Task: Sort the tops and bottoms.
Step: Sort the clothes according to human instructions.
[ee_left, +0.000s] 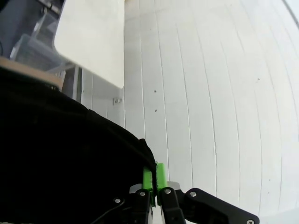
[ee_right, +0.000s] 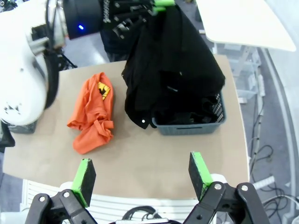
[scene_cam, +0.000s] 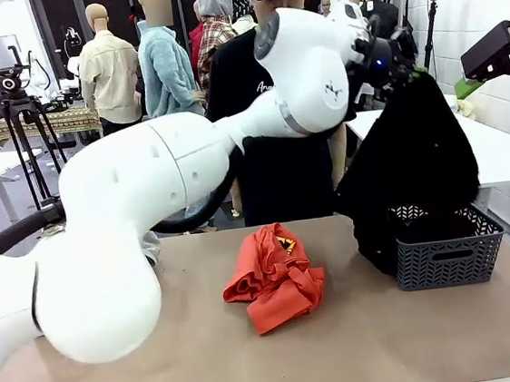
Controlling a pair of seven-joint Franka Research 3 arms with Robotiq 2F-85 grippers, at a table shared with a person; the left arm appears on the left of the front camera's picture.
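Note:
My left gripper (scene_cam: 407, 70) is raised above the table's right side, shut on the top of the bottoms (scene_cam: 412, 165), a large black garment. The cloth hangs down into and over a grey basket (scene_cam: 449, 257). In the left wrist view the green pads (ee_left: 155, 179) pinch the black fabric (ee_left: 70, 163). An orange-red top (scene_cam: 273, 276) with a small yellow-and-black print lies crumpled at mid-table. My right gripper (ee_right: 142, 175) is open and empty, high over the near table edge, looking down on the orange top (ee_right: 91, 114), the black garment (ee_right: 173, 74) and the basket (ee_right: 191, 127).
A person in a black T-shirt (scene_cam: 266, 126) stands at the far side behind the left arm. The bulky left arm (scene_cam: 146, 193) spans the table's left and middle. A white table (ee_right: 243, 21) stands beyond the right edge.

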